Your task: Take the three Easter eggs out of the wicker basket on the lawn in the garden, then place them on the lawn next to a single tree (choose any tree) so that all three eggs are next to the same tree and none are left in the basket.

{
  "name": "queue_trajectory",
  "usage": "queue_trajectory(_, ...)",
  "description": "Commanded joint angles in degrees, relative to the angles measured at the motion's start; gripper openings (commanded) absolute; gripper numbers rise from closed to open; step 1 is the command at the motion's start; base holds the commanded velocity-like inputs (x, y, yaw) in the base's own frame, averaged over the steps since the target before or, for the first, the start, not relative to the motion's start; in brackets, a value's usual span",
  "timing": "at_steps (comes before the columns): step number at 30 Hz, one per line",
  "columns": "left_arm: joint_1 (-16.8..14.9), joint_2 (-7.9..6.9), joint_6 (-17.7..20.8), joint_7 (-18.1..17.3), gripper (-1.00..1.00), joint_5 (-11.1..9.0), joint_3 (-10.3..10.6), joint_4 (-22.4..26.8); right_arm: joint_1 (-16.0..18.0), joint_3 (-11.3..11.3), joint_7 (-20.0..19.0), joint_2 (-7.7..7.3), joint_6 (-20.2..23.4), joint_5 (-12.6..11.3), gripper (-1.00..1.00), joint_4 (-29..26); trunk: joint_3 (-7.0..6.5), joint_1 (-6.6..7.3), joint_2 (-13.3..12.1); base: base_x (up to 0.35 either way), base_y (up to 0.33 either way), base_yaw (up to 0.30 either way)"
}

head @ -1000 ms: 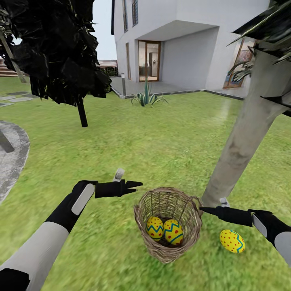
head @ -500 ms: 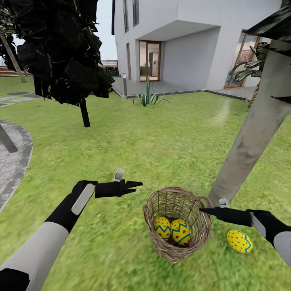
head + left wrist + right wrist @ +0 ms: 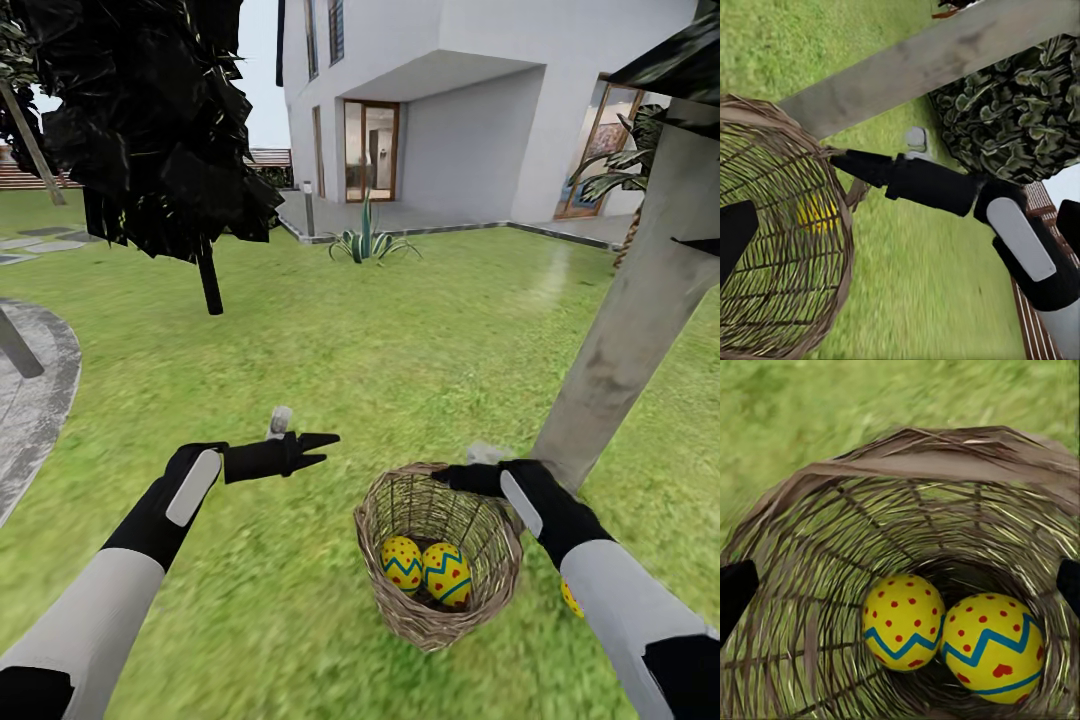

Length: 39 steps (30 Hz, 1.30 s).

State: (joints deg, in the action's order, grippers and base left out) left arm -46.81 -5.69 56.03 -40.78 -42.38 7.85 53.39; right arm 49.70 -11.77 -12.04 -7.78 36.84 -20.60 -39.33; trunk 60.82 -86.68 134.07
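My left gripper [image 3: 318, 449] hangs over the grass [image 3: 400, 350] with its fingers spread and nothing in them. The basket [image 3: 400, 610] sits just to its right and lower. My right gripper [image 3: 452, 478] hovers over the basket's far rim; its fingertips sit wide apart at the edges of the wrist view, holding nothing. Directly below it, two eggs [image 3: 904, 621] lie touching at the basket's bottom. A third egg [image 3: 568, 597] peeks from behind my right forearm, on the grass near the tree trunk [image 3: 630, 330].

You see yellow eggs [image 3: 903, 621] with red dots and blue zigzags, a brown wicker basket [image 3: 400, 620], mottled green lawn [image 3: 400, 380], a grey-tan trunk [image 3: 630, 330].
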Motion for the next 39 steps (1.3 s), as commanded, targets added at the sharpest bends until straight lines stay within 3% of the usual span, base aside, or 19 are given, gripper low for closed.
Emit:
queue_trajectory(1, -0.03, -0.04, 0.22, -0.14, 1.00, -0.08, 0.05, 0.03, 0.04, -1.35, 2.73, 0.93, 0.27, 0.34, 1.00, -0.12, 0.05, 0.01, 0.02, 0.000, 0.000, 0.000)
queue_trajectory(5, -0.03, -0.02, 0.22, -0.17, 1.00, -0.15, -0.01, 0.12, 0.04, -9.14, 15.16, 4.13, 0.40, 0.21, 1.00, 0.59, 0.05, 0.01, 0.02, 0.000, 0.000, 0.000)
queue_trajectory(7, -0.03, -0.02, 0.22, -0.17, 1.00, -0.15, -0.01, 0.13, 0.04, -10.99, 20.08, 5.52, 0.47, 0.04, 1.00, 2.32, 0.05, 0.01, 0.02, 0.005, 0.003, 0.000)
queue_trajectory(10, -0.03, -0.02, 0.22, -0.17, 1.00, -0.16, -0.02, 0.14, 0.08, -11.80, 23.42, 6.30, 0.99, -0.11, 1.00, 7.09, 0.05, 0.01, 0.02, 0.105, 0.082, 0.000)
queue_trajectory(16, -0.03, 0.05, 0.20, -0.16, 1.00, -0.16, 0.04, -0.05, 0.13, -11.43, 23.98, 6.38, 12.28, 0.17, 1.00, 6.86, 0.05, 0.01, 0.02, 0.255, 0.166, 0.000)
queue_trajectory(25, -0.03, -0.02, 0.20, -0.16, 1.00, -0.12, 0.04, -0.12, 0.13, -10.32, 23.70, 6.29, 14.20, -0.85, 1.00, 6.58, 0.05, 0.01, 0.02, 0.264, 0.122, 0.000)
queue_trajectory(28, -0.03, -0.02, 0.16, -0.13, 1.00, -0.15, 0.06, -0.12, 0.13, -8.04, 23.66, 5.97, 14.98, -3.72, 1.00, 6.62, 0.05, 0.01, 0.02, 0.043, 0.019, 0.000)
queue_trajectory(31, -0.03, 0.00, 0.14, -0.09, 1.00, -0.10, 0.06, -0.20, 0.14, -7.25, 23.65, 5.79, 17.58, -6.51, 1.00, 6.66, 0.05, 0.01, 0.02, 0.008, 0.003, 0.000)
queue_trajectory(39, -0.03, -0.02, 0.14, 0.00, 1.00, -0.07, 0.06, -0.20, -0.05, -7.13, 23.52, 5.69, 17.50, -7.11, 1.00, 7.78, 0.05, 0.01, 0.02, 0.000, 0.000, 0.000)
